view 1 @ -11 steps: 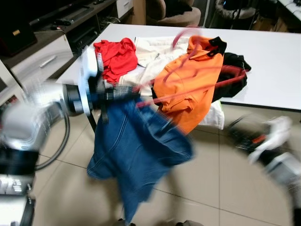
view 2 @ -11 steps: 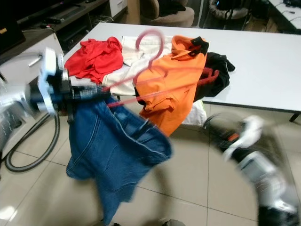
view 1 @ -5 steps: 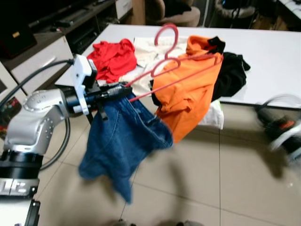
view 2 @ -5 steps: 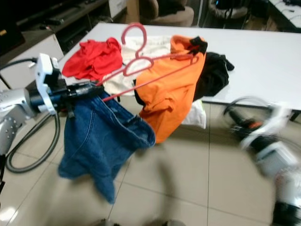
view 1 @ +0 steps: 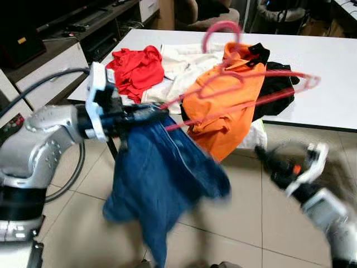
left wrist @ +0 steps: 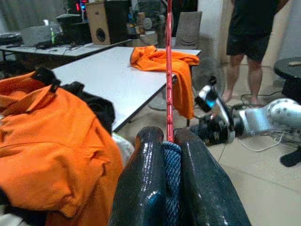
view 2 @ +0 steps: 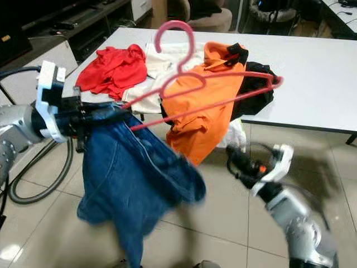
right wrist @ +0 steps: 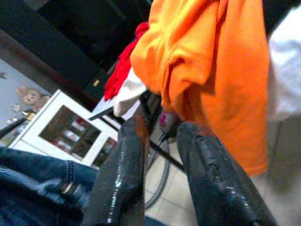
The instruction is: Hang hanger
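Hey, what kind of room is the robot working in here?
Probably a living room or home workspace: a white table piled with clothes, like an orange shirt, stands on a tiled floor, with a dark media shelf alongside and an upholstered chair behind.

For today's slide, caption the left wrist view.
Left gripper pinches jeans and red hanger beside the table.

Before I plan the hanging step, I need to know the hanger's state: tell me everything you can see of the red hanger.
The red hanger is thin, probably plastic, with a curved hook pointing up and two slim bars running out to its far tip. It is held tilted in the air before the white table. The left gripper is shut on one end of it, along with the blue jeans, which hang below.
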`<state>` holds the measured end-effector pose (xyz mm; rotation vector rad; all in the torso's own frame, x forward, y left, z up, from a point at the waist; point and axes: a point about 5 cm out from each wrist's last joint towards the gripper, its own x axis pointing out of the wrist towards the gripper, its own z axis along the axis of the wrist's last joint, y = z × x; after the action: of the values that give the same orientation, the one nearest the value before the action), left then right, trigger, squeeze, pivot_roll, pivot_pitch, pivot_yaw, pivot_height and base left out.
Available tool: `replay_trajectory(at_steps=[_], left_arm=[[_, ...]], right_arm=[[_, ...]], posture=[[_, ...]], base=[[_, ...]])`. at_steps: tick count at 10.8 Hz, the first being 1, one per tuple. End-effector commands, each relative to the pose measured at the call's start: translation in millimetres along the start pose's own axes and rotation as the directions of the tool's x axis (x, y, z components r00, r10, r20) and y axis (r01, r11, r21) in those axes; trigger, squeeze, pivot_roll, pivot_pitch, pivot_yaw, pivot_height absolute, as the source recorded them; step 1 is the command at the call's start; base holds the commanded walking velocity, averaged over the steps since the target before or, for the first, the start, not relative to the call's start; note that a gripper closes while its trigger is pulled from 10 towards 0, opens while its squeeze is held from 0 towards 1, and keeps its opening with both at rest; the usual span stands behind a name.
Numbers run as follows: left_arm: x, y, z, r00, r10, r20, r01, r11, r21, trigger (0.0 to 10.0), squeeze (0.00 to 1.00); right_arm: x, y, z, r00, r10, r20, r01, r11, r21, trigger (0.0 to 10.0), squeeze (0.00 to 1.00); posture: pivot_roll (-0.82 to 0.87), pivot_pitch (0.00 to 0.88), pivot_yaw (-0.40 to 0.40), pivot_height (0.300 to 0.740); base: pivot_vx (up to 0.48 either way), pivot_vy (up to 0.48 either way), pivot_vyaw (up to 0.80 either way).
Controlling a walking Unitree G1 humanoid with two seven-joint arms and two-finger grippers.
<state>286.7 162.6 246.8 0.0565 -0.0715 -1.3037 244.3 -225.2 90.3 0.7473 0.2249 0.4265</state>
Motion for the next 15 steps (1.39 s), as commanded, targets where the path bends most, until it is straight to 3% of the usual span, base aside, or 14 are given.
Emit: replay_trajectory(at_steps=[1,3,5,7,15], left_arm=[[5.0,-6.7,7,0.999,-0.015,0.037,0.015,1.000,0.008,0.0,0.00],[12.9,-14.5,-3,0.998,0.022,0.054,-0.021,1.000,-0.023,0.0,0.00],[16.7,-20.0,-24,0.993,0.109,0.051,-0.107,0.993,-0.046,0.0,0.00],[18.0,-25.2,-35,0.991,0.129,0.022,-0.128,0.990,-0.052,0.0,0.00],[18.0,-25.2,-35,0.991,0.129,0.022,-0.128,0.990,-0.052,0.0,0.00]], right_arm=[[-1.8,-0.9,-6,1.000,0.021,-0.015,-0.021,1.000,0.006,10.0,1.00],[-1.3,-5.0,-14,0.997,-0.009,-0.082,0.005,0.999,-0.038,10.0,1.00],[4.8,11.1,-7,0.995,0.058,-0.075,-0.064,0.995,-0.082,10.0,1.00],[-0.6,20.2,-6,0.989,0.145,-0.033,-0.145,0.989,-0.020,10.0,1.00],[-0.6,20.2,-6,0.989,0.145,-0.033,-0.145,0.989,-0.020,10.0,1.00]], posture=[[-0.17,0.000,0.069,0.740],[-0.17,0.000,0.053,0.740],[-0.19,0.003,0.009,0.740],[-0.20,0.022,-0.005,0.740],[-0.20,0.022,-0.005,0.740]], base=[[0.000,0.000,0.00],[0.000,0.000,0.00],[0.000,0.000,0.00],[0.000,0.000,0.00],[0.000,0.000,0.00]])
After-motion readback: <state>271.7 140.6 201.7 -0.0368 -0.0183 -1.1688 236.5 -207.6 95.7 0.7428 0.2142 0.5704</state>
